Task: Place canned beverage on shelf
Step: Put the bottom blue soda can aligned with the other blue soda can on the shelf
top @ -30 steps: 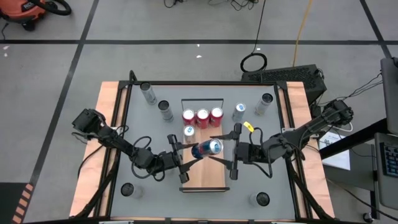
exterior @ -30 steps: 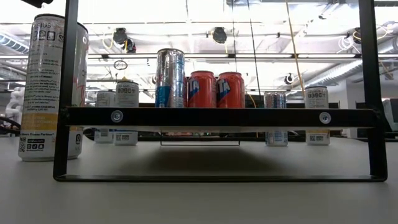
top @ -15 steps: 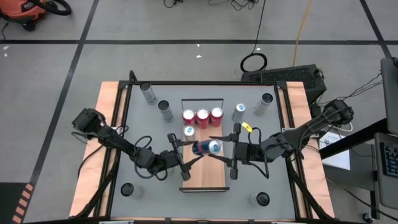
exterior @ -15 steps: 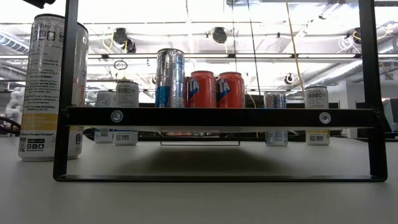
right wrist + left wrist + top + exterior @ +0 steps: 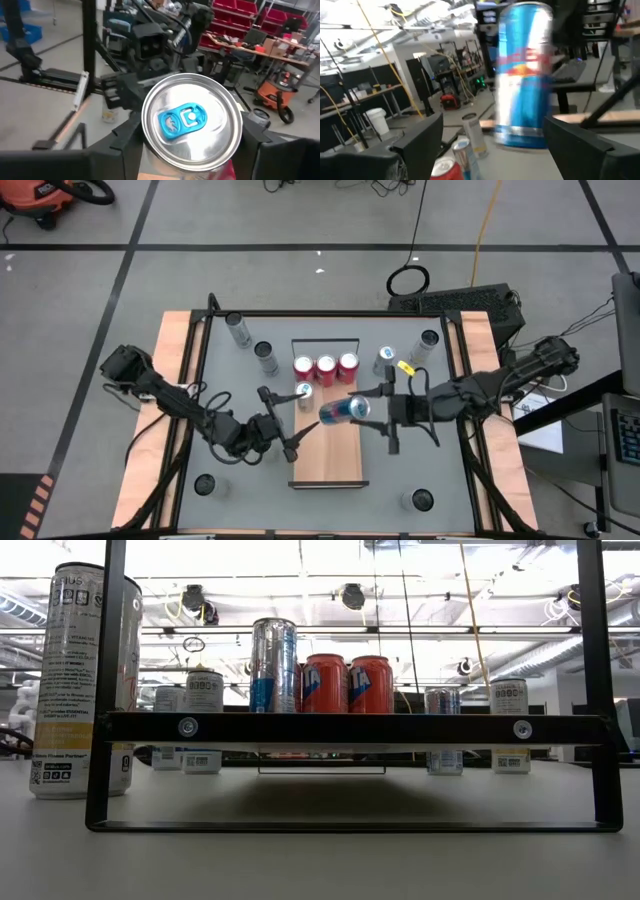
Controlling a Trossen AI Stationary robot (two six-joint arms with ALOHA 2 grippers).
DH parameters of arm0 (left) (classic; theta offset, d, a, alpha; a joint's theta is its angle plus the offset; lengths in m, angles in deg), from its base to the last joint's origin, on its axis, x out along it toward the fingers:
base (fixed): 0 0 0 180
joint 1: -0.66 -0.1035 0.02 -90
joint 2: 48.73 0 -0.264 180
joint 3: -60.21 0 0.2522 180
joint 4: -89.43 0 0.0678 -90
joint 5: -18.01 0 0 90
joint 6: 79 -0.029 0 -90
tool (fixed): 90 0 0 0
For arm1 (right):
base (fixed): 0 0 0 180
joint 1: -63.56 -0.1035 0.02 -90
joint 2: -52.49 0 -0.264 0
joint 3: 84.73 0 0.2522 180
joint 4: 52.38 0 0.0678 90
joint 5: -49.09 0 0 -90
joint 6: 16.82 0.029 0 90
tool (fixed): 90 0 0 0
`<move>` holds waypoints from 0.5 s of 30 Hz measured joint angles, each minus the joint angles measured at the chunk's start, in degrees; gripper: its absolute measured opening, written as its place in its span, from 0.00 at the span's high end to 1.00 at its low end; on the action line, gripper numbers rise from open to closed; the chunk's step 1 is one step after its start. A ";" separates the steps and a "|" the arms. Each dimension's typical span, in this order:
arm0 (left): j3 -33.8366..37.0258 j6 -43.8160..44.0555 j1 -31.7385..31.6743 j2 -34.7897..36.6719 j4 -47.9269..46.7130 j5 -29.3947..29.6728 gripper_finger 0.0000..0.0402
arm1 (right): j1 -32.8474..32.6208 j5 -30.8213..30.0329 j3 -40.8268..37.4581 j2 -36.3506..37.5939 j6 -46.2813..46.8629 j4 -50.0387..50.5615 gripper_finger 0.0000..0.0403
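right gripper (image 5: 372, 408) clamped on the blue can (image 5: 343, 410), holding it on its side in the air above the shelf (image 5: 326, 460), near the board's middle, presumably so it can be tipped upright before set-down; left gripper (image 5: 283, 425) at the shelf's left edge, fingers spread and holding nothing, likely out of the way after a hand-over; can is blue and silver with red lettering, silver lid, blue pull tab (image 5: 181, 120); three red cans (image 5: 326, 368) and a silver one stand at the shelf's rail end.
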 joint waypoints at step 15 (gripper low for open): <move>0.09 5.27 -5.41 18.59 -28.83 -6.64 0.16 | 14.50 15.07 -0.10 -0.94 -0.71 11.13 0.54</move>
